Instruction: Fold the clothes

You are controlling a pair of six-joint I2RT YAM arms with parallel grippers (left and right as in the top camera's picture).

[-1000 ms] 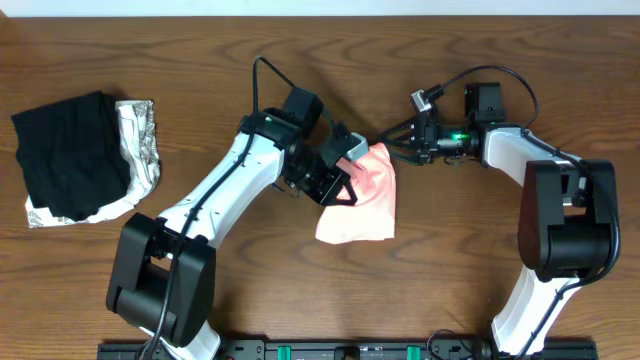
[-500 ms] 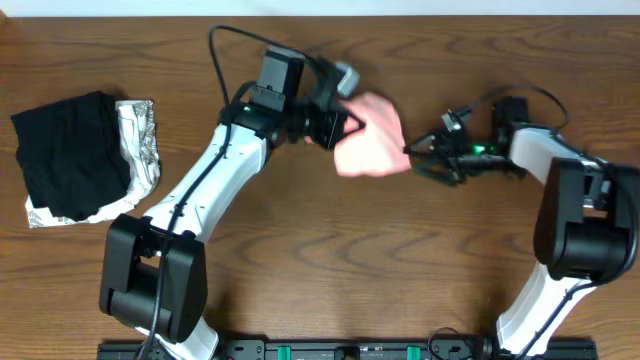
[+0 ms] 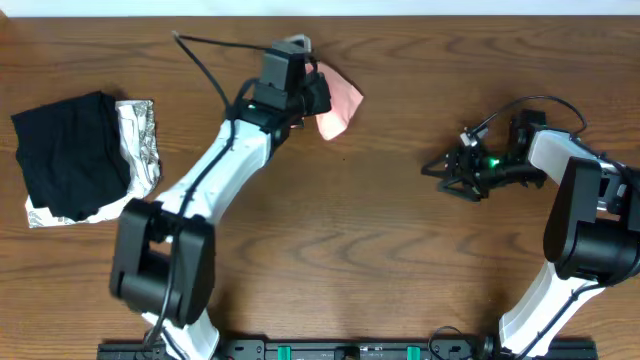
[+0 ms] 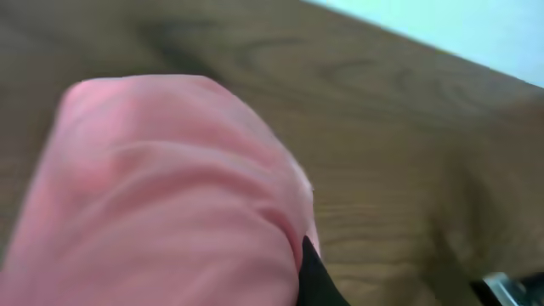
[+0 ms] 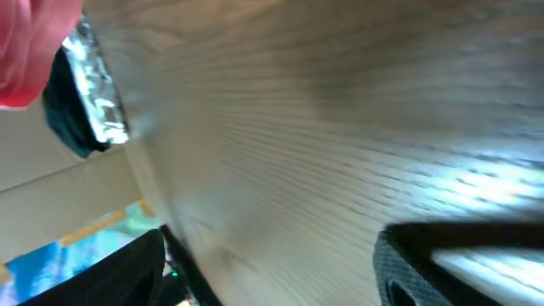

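The brown wooden table [image 3: 330,250] carries everything here. The white-and-black left arm [image 3: 215,170] reaches toward the far edge, probably so that the cloth can hang free and open out under its own weight. At the left side lie a black folded garment [image 3: 65,155] and, partly under it, a silvery-white patterned folded cloth [image 3: 142,145]; they look put aside as finished pieces. The task's thing, a salmon-pink T-shirt of thin fabric [image 3: 340,102], is bunched up near the far edge, hanging from the left gripper [image 3: 318,98], whose jaws are pressed together on it. The right gripper [image 3: 442,170] hovers well apart at the right side, its jaws spread and holding nothing, I think ready to catch a free corner.
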